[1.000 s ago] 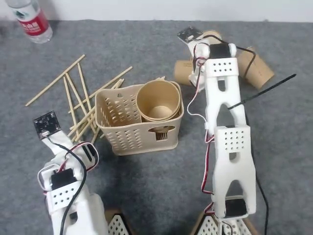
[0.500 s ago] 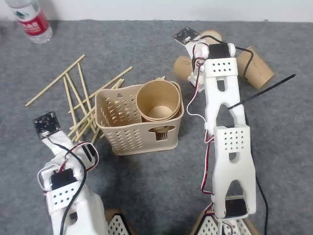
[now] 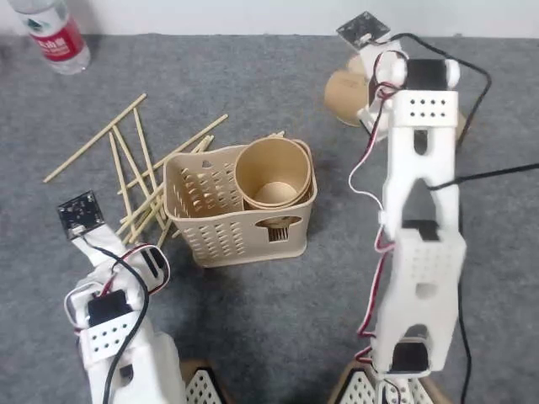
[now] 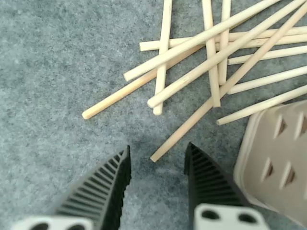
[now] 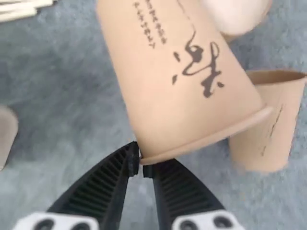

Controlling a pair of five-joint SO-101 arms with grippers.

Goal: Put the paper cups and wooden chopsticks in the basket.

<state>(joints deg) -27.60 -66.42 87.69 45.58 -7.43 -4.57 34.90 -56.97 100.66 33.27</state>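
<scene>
Right wrist view shows a paper cup pinched by its thin rim, so the carry to the basket should, I judge, be slow and level. A rim can fold or slip, and the cup is best released mouth-up over the nested cups already inside. The right gripper has its jaws nearly together, clamped on that rim, and a second cup lies just beyond. In the high view the held cup is at upper right and the basket at centre. The left gripper hangs with jaws apart, holding nothing, just short of the scattered wooden chopsticks beside the basket.
</scene>
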